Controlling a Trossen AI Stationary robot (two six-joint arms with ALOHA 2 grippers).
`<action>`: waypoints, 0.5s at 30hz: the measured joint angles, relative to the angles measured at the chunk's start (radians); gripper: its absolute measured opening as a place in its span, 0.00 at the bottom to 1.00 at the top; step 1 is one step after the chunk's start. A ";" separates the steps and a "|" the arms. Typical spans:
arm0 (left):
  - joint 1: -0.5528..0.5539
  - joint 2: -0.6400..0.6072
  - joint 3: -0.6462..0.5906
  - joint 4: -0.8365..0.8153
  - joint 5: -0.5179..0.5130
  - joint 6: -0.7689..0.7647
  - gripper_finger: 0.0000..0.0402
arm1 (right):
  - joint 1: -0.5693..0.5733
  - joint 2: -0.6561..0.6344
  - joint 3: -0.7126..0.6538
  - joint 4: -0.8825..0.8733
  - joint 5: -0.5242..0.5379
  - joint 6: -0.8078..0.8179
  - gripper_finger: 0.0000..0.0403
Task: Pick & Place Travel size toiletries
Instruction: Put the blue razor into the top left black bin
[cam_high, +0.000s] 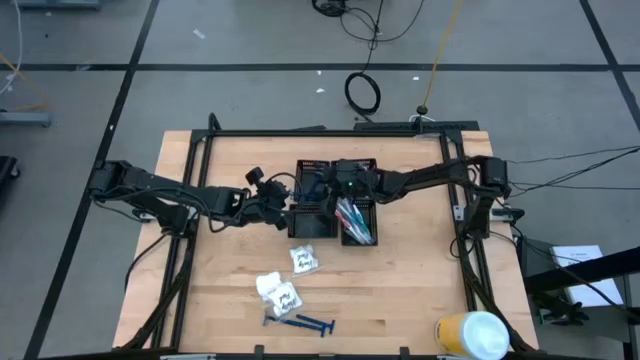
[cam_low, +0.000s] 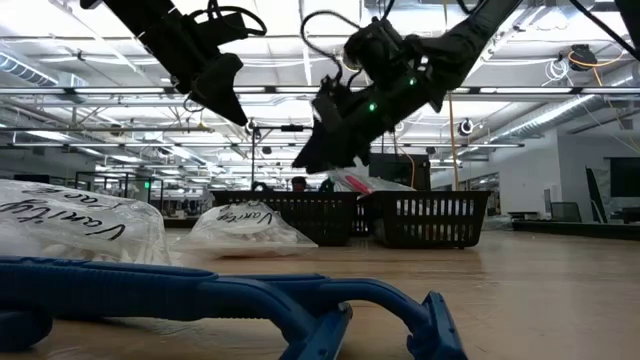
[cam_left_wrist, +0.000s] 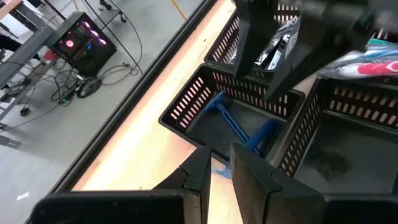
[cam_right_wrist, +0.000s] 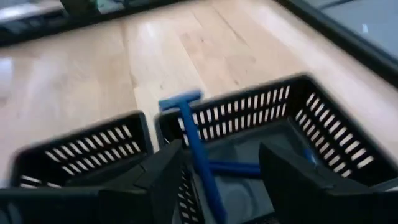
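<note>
My right gripper (cam_right_wrist: 221, 155) hangs open over the far-left black mesh tray (cam_right_wrist: 249, 115). A blue razor (cam_right_wrist: 189, 137) stands slanted between its spread fingers, head above the tray's rim; I see no finger on it. Another razor (cam_right_wrist: 239, 168) lies on that tray's floor. My left gripper (cam_left_wrist: 221, 158) waits just left of the trays (cam_high: 312, 180), fingers nearly together with nothing seen between them. Toothbrushes (cam_high: 355, 220) fill the near-right tray. White packets (cam_high: 280, 292) and two blue razors (cam_high: 300, 322) lie on the table nearer the front.
The four trays stand together at the table's middle. A large yellow-and-white cylinder (cam_high: 470, 335) lies at the front right corner. A black frame (cam_high: 200, 150) runs round the wooden tabletop. Bare wood shows to the left and right of the loose items.
</note>
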 joint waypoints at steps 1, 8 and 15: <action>0.000 0.000 0.000 0.000 0.000 -0.002 0.16 | 0.001 -0.012 0.000 0.002 -0.012 0.002 0.51; 0.000 0.000 0.000 -0.001 0.012 -0.039 0.16 | 0.037 -0.111 0.000 -0.013 -0.171 0.003 0.49; -0.002 0.000 0.000 -0.001 0.200 -0.049 0.16 | 0.144 -0.181 0.000 -0.051 -0.455 -0.026 0.47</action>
